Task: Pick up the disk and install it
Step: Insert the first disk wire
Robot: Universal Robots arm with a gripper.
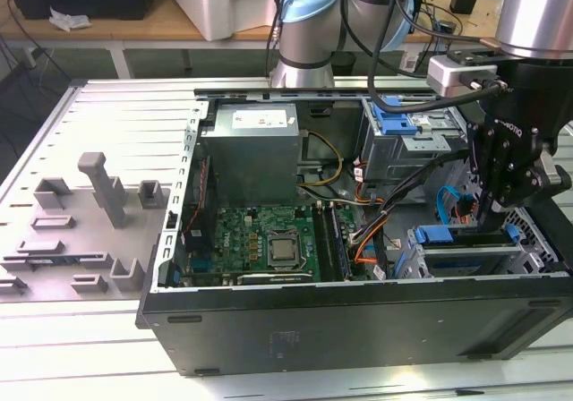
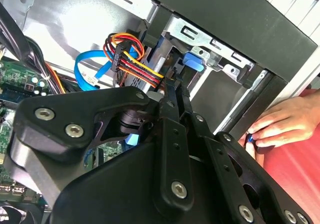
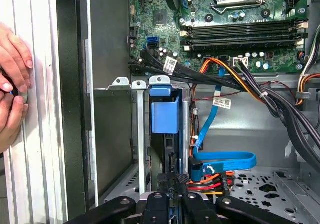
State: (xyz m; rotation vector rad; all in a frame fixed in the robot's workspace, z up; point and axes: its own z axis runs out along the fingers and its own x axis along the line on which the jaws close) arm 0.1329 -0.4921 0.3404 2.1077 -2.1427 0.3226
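The disk (image 3: 165, 116) stands on edge in a slot of the metal drive cage (image 3: 122, 86), and its blue carrier frame is the part that shows. In the exterior view the same blue frame of the disk (image 1: 445, 235) sits in the cage at the case's front right corner. My black gripper (image 3: 173, 180) hangs directly over it, fingers drawn together, tips at the disk's upper edge. In the second wrist view the gripper (image 2: 175, 89) points at the disk's blue tab (image 2: 193, 62). Whether the tips pinch the edge or just rest on it is hidden.
A person's hands (image 3: 12, 84) rest outside the case wall by the cage, and one hand (image 2: 282, 124) is in the second wrist view. Red, orange and black cables (image 3: 225, 79) and a blue flat cable (image 3: 225, 159) run beside the cage. Motherboard (image 1: 260, 235) and grey power-supply box (image 1: 249, 155) lie toward the exterior view's left.
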